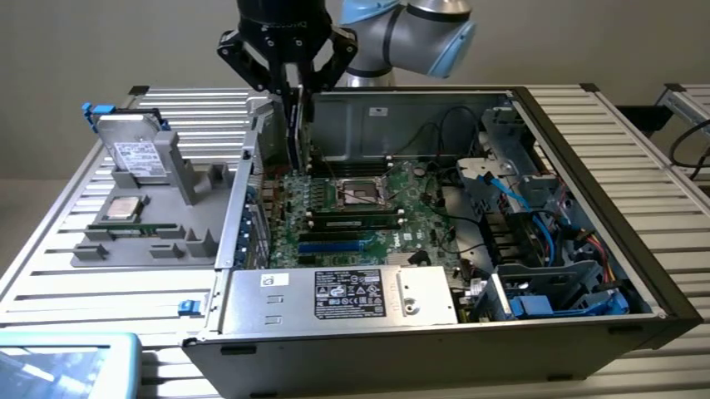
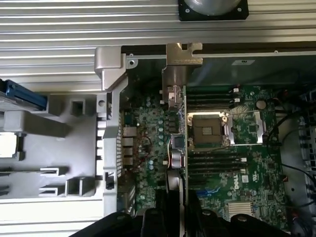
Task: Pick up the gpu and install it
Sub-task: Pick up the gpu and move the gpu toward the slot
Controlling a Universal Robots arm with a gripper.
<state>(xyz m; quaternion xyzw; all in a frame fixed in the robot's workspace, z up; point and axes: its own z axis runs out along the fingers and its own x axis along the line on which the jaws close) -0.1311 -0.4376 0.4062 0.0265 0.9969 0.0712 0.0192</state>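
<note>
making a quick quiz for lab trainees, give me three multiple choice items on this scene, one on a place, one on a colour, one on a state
1. Where is the gpu?
A lying on the floor
B in the gripper, above the motherboard
C in a person's hand

2. What colour is the label on the drive box?
A white
B red
C yellow

3. How is the computer case?
A shut by a side panel
B open, insides showing
C tipped on its end

Key:
1 B, the gripper pinches the card upright over the board.
2 A, the label is white on the silver box.
3 B, the board lies in plain sight.
</note>
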